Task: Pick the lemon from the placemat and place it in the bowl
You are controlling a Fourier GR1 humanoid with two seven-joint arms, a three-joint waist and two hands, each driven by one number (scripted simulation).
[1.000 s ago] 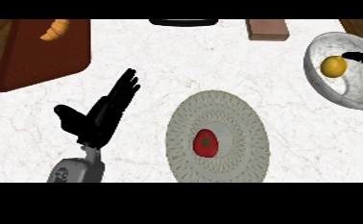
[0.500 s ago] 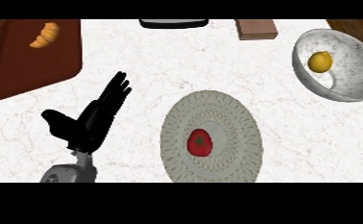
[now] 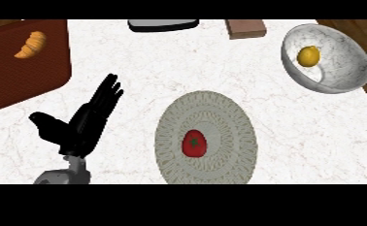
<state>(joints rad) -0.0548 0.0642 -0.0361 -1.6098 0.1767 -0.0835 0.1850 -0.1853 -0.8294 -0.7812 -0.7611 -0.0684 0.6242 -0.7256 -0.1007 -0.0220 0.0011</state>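
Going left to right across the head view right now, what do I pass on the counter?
Croissant on the brown board → left hand, open → red fruit on the round placemat → brown block → lemon in the bowl.

Left hand (image 3: 84,123) lower left, open, fingers (image 3: 108,91) straight, thumb spread.

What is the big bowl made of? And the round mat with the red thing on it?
The bowl looks like glazed stone or ceramic: pale grey with marbled veins and a smooth inside, where the lemon sits. The round placemat looks woven, maybe fibre or cloth: dull grey-green with ringed, ribbed patterns and no shine. Neither can be told for sure.
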